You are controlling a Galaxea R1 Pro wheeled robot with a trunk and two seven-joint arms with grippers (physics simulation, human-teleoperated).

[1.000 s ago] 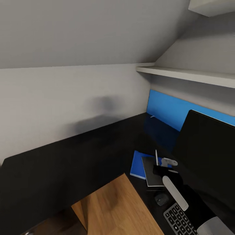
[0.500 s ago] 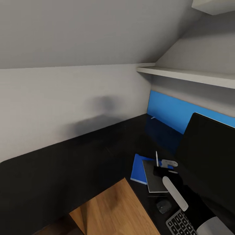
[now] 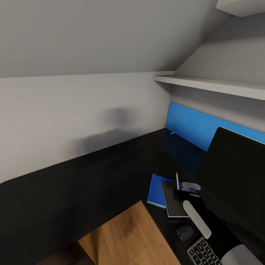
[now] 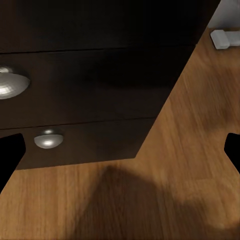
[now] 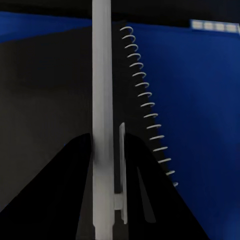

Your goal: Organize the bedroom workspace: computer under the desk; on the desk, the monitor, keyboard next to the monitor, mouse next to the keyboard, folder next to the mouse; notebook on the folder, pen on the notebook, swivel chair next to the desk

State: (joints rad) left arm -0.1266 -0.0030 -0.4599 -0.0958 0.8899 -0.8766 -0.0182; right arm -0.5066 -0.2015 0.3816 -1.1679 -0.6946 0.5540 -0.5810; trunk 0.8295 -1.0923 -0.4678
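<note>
On the black desk (image 3: 92,176) lies the blue folder (image 3: 155,191) with the dark notebook (image 3: 171,203) on top of it. My right gripper (image 3: 179,193) is shut on the pale pen (image 3: 177,180), which stands upright over the notebook. In the right wrist view, the pen (image 5: 102,100) runs between the dark fingers (image 5: 75,190) of the right gripper (image 5: 107,142), above the spiral-bound notebook (image 5: 45,100) and the folder (image 5: 200,100). The monitor (image 3: 235,180) stands to the right, with the mouse (image 3: 184,232) and keyboard (image 3: 204,254) in front of it. My left gripper (image 4: 120,150) is open, low beside the desk's drawer unit (image 4: 90,85).
A white shelf (image 3: 209,84) hangs above the desk under the sloped ceiling, with a blue wall panel (image 3: 191,127) below it. Wood floor (image 3: 125,235) shows in the desk's inner corner. Round silver knobs (image 4: 48,139) stick out from the drawers near my left gripper.
The head view has shifted slightly. My right gripper, still holding the pen, has sunk a little toward the notebook.
</note>
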